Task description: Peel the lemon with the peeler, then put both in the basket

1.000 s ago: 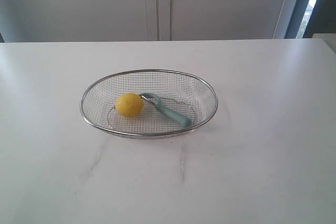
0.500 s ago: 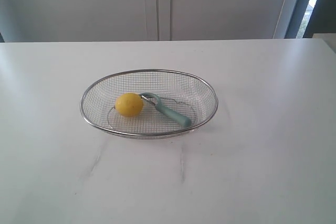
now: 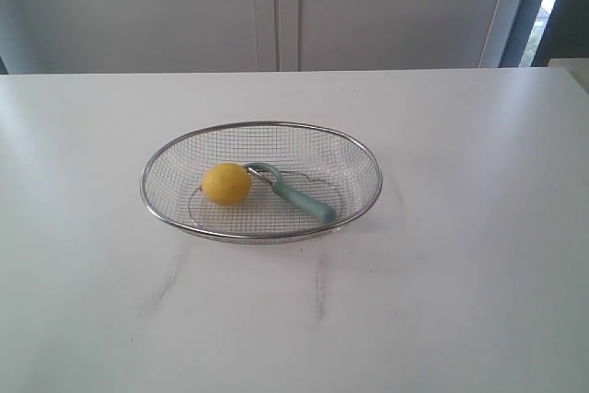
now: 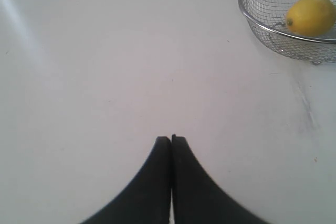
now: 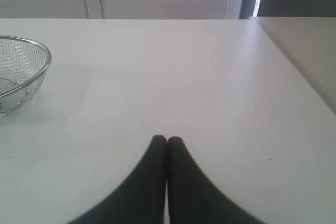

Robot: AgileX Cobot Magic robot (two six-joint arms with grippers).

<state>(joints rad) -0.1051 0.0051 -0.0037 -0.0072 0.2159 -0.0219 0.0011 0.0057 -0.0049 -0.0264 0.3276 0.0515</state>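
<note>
The yellow lemon [image 3: 225, 184] lies inside the silver wire basket [image 3: 166, 213] in the middle of the white table. Beside it in the basket rests the peeler [image 3: 296, 195], teal handle toward the right, metal head next to the lemon. In the left wrist view the lemon [image 4: 311, 16] and the basket rim [image 4: 247, 11] show far from my left gripper [image 4: 171, 139], which is shut with nothing in it. My right gripper [image 5: 167, 139] is also shut and empty, away from the basket's edge [image 5: 44, 51]. Neither arm appears in the exterior view.
The white table [image 3: 460, 301] spreads wide around the basket, with faint scuff marks [image 3: 319, 287] in front of it. Pale cabinet doors [image 3: 276, 6] stand behind the far edge. The table's right edge [image 5: 294, 61] shows in the right wrist view.
</note>
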